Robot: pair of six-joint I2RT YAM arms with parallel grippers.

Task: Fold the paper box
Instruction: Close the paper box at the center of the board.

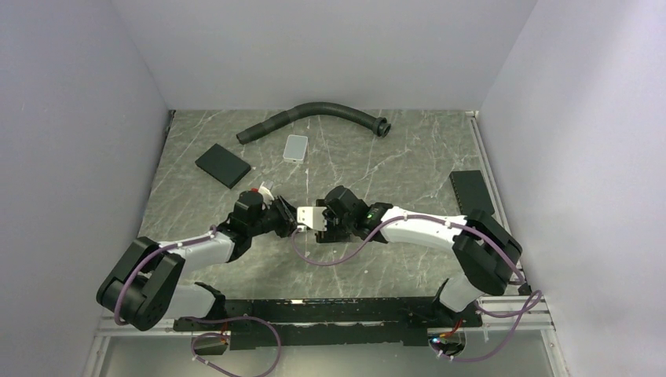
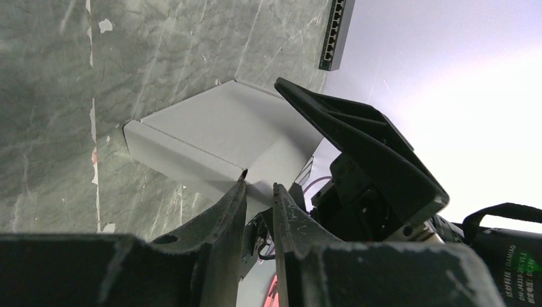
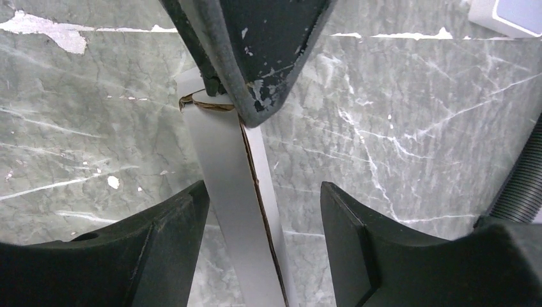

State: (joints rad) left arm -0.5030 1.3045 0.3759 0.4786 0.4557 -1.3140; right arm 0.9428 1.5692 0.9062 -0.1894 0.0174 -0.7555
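From where I stand, the paper box (image 1: 307, 216) is mid-worktop (image 1: 393, 165), on the near side of the light grey tile (image 1: 296, 147) and well apart from it, caught between the two arms. The left fingers (image 2: 236, 204) are almost closed, pinching a thin edge of the white carton, which juts out from them low over the marble; I cannot tell whether it rests there. The right fingers (image 3: 176, 246) stand wide apart, straddling the box's narrow edge. One has clear space beside it, the other is just beside the card. A black pad (image 1: 222, 165) lies left of the tile, and a curved black hose (image 1: 314, 107) lies beyond it.
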